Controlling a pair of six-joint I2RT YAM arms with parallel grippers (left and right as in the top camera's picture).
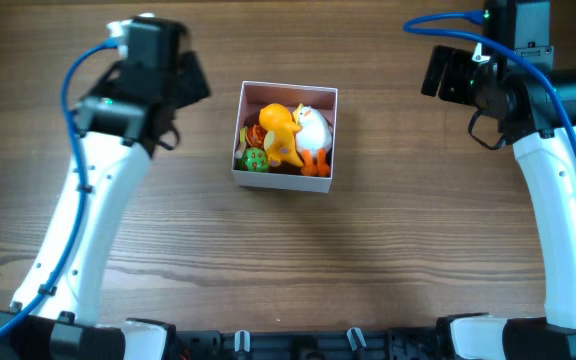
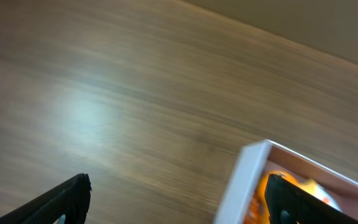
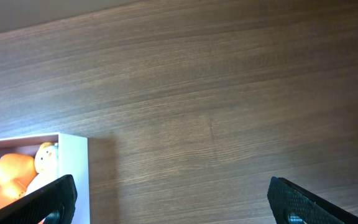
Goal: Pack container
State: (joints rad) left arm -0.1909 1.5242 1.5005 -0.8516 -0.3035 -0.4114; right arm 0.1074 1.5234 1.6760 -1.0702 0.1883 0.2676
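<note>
Container: sits centred on table, toys nested inside, apparently packed. Left gripper, right gripper: jaws wide, empty, held well apart, presumably keeping clear.

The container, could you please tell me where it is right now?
Overhead, the container sits at mid-table, between the left arm and right arm, holding toys.

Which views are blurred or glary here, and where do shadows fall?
Overhead: sharp except for the blurred left arm, evenly lit, no glare on the container. Left wrist: smeared throughout, wood grain streaked, with a pale glare patch on the table. Right wrist: crisp grain, the container's white wall throwing a soft shadow onto the wood to its right.
</note>
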